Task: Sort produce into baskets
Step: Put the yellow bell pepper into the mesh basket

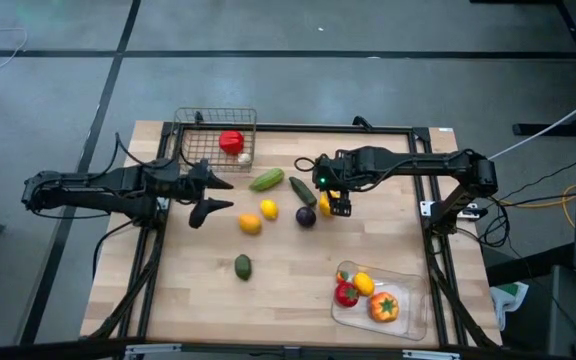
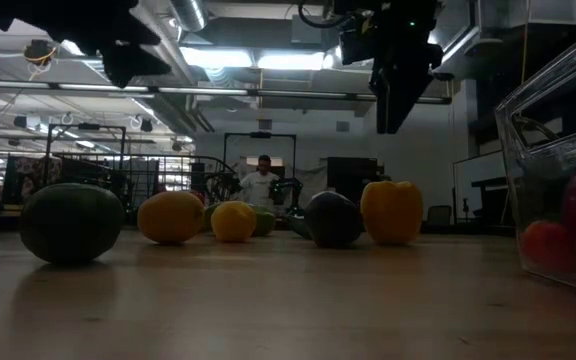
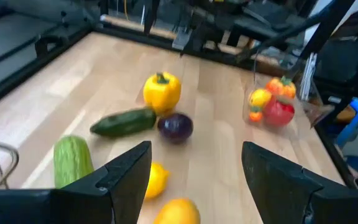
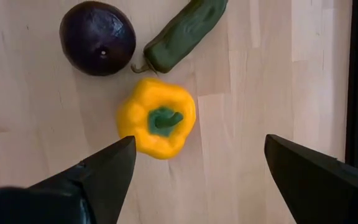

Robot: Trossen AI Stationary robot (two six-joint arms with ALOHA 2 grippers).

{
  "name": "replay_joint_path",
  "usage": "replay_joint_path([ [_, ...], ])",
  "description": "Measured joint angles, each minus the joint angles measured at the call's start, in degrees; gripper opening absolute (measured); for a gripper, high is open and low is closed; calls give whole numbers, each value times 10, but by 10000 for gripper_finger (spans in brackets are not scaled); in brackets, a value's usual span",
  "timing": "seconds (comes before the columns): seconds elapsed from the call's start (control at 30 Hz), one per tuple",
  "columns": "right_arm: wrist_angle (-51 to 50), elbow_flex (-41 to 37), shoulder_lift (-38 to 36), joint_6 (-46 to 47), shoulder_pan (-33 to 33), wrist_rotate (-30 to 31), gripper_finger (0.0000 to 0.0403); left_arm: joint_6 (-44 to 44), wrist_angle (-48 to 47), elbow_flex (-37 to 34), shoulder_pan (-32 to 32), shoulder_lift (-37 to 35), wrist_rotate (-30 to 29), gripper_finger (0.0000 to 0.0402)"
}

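The produce lies mid-table: a yellow pepper [image 4: 157, 118], a dark purple fruit [image 4: 98, 37], a dark green vegetable [image 4: 182, 34], a pale green cucumber [image 1: 266, 180], a lemon [image 1: 268, 209], an orange [image 1: 250, 224] and a green avocado [image 1: 243, 266]. The wire-mesh basket [image 1: 198, 128] at the far left holds a red piece [image 1: 231, 142] and a white one. The clear tray [image 1: 408, 318] at the near right holds red, yellow and orange pieces. My right gripper [image 4: 199, 146] hangs open, pointing down, high above the yellow pepper. My left gripper [image 1: 226, 195] is open beside the basket, in the air, facing the lemon.
A dark metal frame [image 1: 430, 190] borders the wooden table. Bare wood [image 1: 208, 300] lies at the near left, in front of the avocado. In the low view a person [image 2: 260, 183] stands far back in the room.
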Motion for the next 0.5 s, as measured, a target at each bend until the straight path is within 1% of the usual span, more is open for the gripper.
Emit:
replay_joint_path([
  [0.37,35,0,0,0,0,0,351,-1,-97,0,0,0,0,247],
  [0.5,35,0,0,0,-12,-1,351,-2,-132,0,0,0,0,247],
])
